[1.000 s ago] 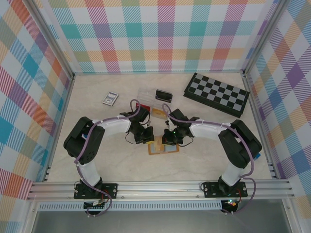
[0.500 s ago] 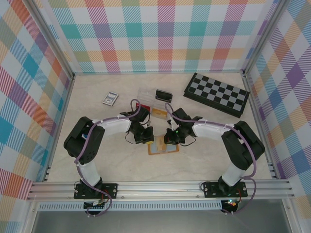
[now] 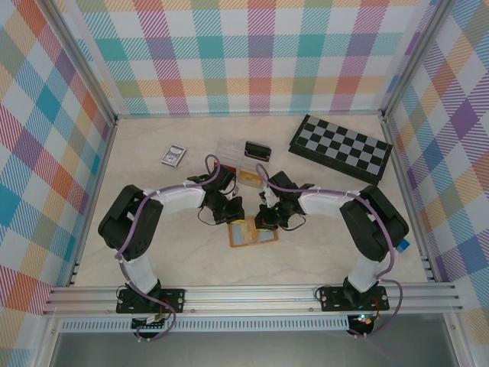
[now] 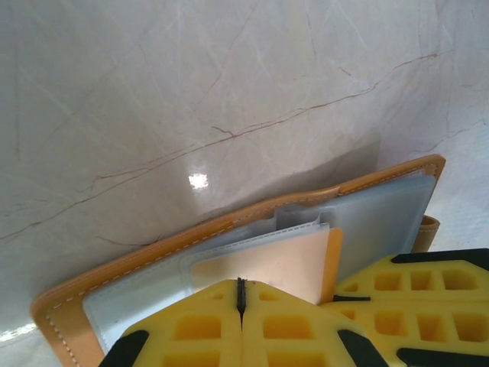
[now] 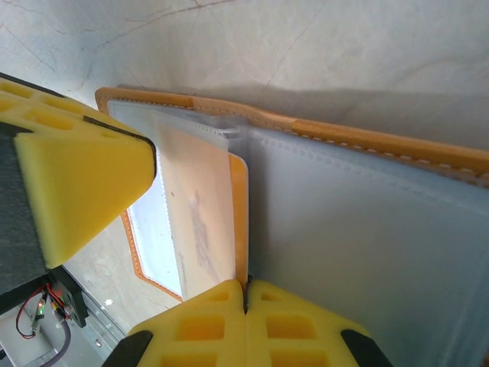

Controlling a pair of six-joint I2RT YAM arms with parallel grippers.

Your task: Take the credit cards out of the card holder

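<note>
The orange-tan card holder (image 3: 250, 236) lies open on the marble table between my two grippers, its grey-blue panels (image 5: 351, 229) facing up. An orange credit card (image 4: 267, 258) sticks partway out of a clear sleeve. My left gripper (image 3: 229, 211) (image 4: 241, 294) is shut, its yellow pads resting on the sleeve's near edge. My right gripper (image 3: 267, 217) (image 5: 246, 294) is shut too, and the card's orange edge (image 5: 239, 199) runs into the seam between its pads. The left gripper's fingers (image 5: 76, 172) cover part of the holder's far edge in the right wrist view.
A folded chessboard (image 3: 341, 148) lies at the back right. A clear plastic box (image 3: 231, 150) with red and yellow contents, a small black item (image 3: 257, 149) and a small card pack (image 3: 173, 155) sit behind the grippers. Metal rails (image 3: 252, 294) bound the near edge.
The card holder has shifted slightly to the left, and the holder has turned a little. Both grippers stay shut.
</note>
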